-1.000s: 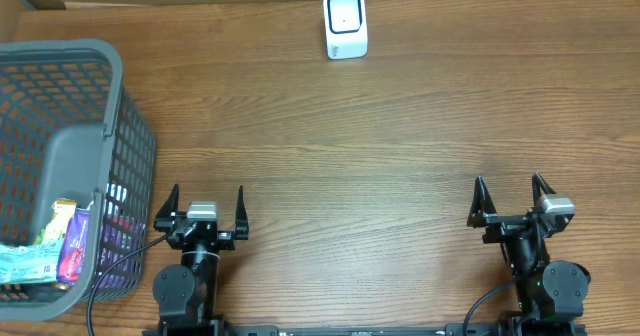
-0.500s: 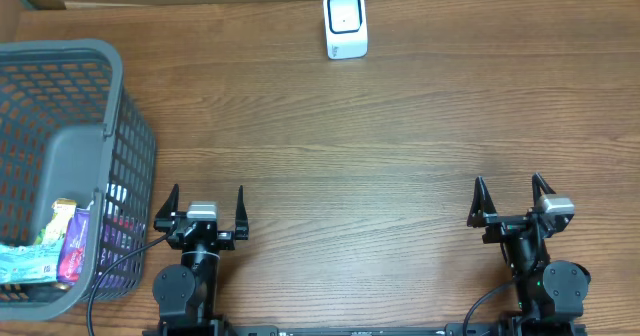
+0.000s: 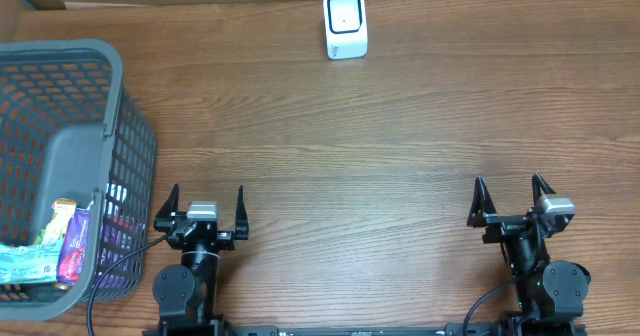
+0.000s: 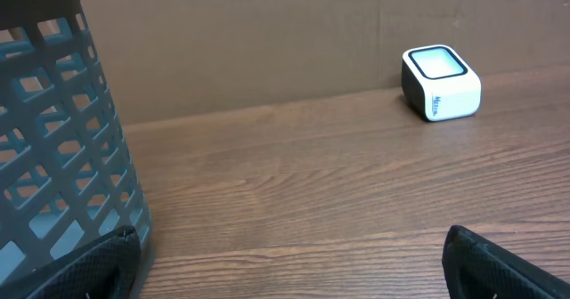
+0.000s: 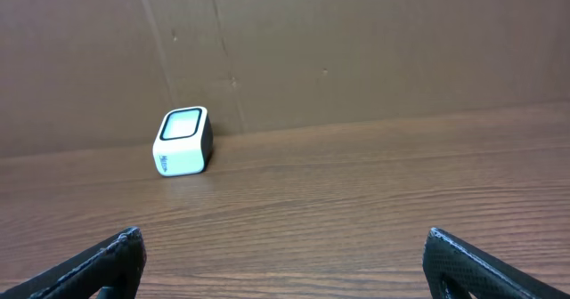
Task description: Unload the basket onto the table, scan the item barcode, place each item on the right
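The left gripper [image 3: 207, 198] is standing with its jaws spread as wide as they go, holding nothing and touching nothing. It is hovering low at the near edge of the table [image 3: 380, 146], just beside the basket [image 3: 112, 126]. The right gripper [image 3: 509, 188] is doing the same on the other side: jaws fully apart, nothing between them, well apart from everything else on the table. In each wrist view only the dark tips of the fingers [image 4: 85, 268] are showing at the bottom corners, with bare wood lying between them.

The things to be scanned, a few bright packets [image 3: 62, 244], are lying inside the grey mesh basket at its near end, to the left of the left gripper and behind the basket's wall. What is printed on them is too small to read. The white scanner [image 3: 345, 24] is sitting upright at the far edge of the table, its window facing up and toward the arms, close against the brown cardboard wall [image 4: 267, 41]. From the left wrist it is appearing far off to the right [image 4: 440, 84]; from the right wrist, far off to the left [image 5: 183, 141].

A black cable [image 3: 112, 274] is running from the left arm's base past the basket's near corner. The basket's tall wall [image 4: 53, 165] is standing between the left gripper and the packets — nothing is lying between either gripper and the scanner.

Compared with the earlier frames nothing is differing: both grippers, the basket, the packets and the scanner are sitting exactly where they were.
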